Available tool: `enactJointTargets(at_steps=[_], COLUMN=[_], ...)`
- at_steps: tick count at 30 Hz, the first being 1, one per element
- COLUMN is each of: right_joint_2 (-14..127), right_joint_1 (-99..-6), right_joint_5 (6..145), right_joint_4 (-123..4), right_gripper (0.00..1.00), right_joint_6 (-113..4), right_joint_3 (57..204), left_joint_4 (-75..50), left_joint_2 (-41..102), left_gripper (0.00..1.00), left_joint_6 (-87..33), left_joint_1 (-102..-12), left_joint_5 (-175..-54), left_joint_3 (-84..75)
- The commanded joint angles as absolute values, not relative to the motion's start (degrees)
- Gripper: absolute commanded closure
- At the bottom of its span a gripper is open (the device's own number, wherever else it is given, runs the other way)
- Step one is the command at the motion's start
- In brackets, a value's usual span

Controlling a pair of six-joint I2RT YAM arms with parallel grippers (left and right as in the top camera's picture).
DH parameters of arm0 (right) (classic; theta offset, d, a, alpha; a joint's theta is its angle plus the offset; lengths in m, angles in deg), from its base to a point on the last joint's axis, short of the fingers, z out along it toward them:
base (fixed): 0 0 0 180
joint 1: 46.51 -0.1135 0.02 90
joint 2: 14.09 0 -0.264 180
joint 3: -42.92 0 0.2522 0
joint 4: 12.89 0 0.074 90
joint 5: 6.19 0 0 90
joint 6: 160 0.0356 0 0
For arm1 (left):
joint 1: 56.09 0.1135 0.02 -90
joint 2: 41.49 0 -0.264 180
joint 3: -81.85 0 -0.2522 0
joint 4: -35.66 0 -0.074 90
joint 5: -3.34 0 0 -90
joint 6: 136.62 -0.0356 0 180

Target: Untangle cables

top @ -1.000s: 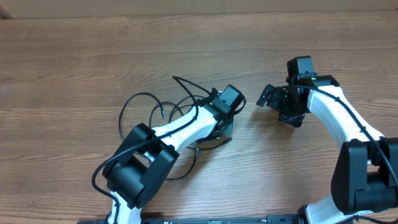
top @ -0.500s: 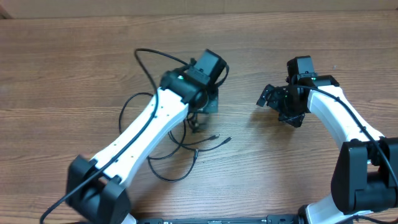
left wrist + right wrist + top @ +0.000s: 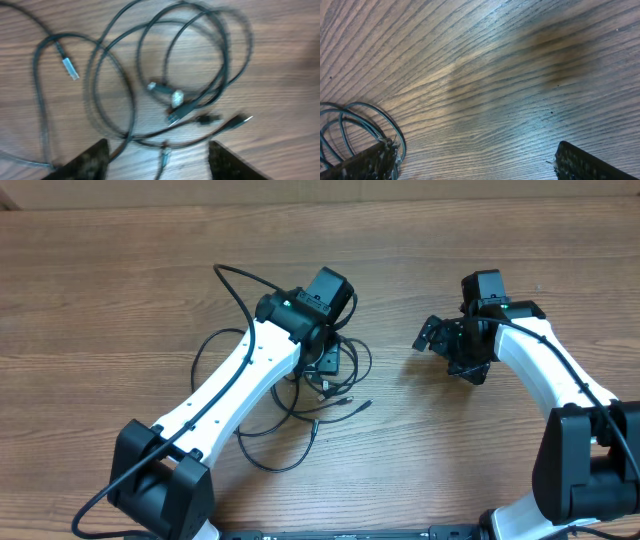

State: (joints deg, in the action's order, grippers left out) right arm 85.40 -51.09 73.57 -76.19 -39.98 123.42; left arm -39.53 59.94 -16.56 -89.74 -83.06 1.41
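Hovering above the black cables (image 3: 335, 394) near the middle of the wooden worktop (image 3: 120, 270), the left pincer (image 3: 328, 360) hangs with its fingers parted in the overhead view. Whether anything sits between them cannot be told from this angle. One strand arcs away toward 11 o'clock, a wide loop bulges toward 9 o'clock, and thin ends trail toward 5 o'clock. At the pile's 3 o'clock, well apart from it, the right pincer (image 3: 445, 352) is spread wide.

From the left wrist, the cables (image 3: 175, 97) lie flat on the wood. Several rings overlap toward 1 o'clock, and plug ends cluster at the centre. One silver-tipped plug lies alone at 10 o'clock. The left pincer (image 3: 159, 162) is well open, its tips showing at 7 and 5 o'clock, and it grips nothing.

From the right wrist, almost all that shows is bare wood grain. A few coils of the cables (image 3: 350, 120) curl in at 8 o'clock, just beside one fingertip. The right pincer (image 3: 472, 167) stands fully open and empty.

By the look of it, the job is only partly done. Some ends lie free, but the main coils cross one another, so separating each cord remains.
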Motion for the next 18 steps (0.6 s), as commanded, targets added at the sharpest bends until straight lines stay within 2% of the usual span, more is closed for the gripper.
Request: enactJointTargets(at_steps=[1,4,5,11,12,13,15,18], right_joint_2=[84.87,84.87,84.87,84.87,84.87,84.87,84.87,84.87], right_joint_1=[-51.03,-51.03,-51.03,-51.03,-51.03,-51.03,-51.03,-51.03], right_joint_5=[73.92,73.92,73.92,73.92,73.92,73.92,73.92,73.92], right_joint_4=[-76.02,-76.04,-76.04,-76.04,-76.04,-76.04,-76.04,-76.04], right_gripper=[0.0,0.0,0.0,0.0,0.0,0.0,0.0,0.0], right_joint_6=[-39.83,-39.83,-39.83,-39.83,-39.83,-39.83,-39.83,-39.83], right_joint_3=[124.25,124.25,124.25,124.25,124.25,124.25,124.25,124.25], left_joint_4=[-36.29,-30.41,-27.75,-13.63,-11.84,-8.6,-4.73,0.27], left_joint_2=[60.48,60.51,60.51,60.99,61.47,62.67,64.48,67.65], left_gripper=[0.5,0.9,0.96,0.94,0.84,0.71,0.71,0.78], left_joint_6=[-16.08,-12.54,-11.4,-8.63,-8.3,-7.77,-7.8,-7.77], left_joint_1=[-89.92,-90.22,-90.46,-92.23,-92.54,-93.08,-93.78,-94.44], left_joint_5=[-85.36,-88.05,-88.79,-89.21,-89.12,-89.03,-88.96,-87.19], left_joint_3=[-0.65,-4.3,-5.7,-10.9,-10.98,-10.98,-11.01,-11.01])
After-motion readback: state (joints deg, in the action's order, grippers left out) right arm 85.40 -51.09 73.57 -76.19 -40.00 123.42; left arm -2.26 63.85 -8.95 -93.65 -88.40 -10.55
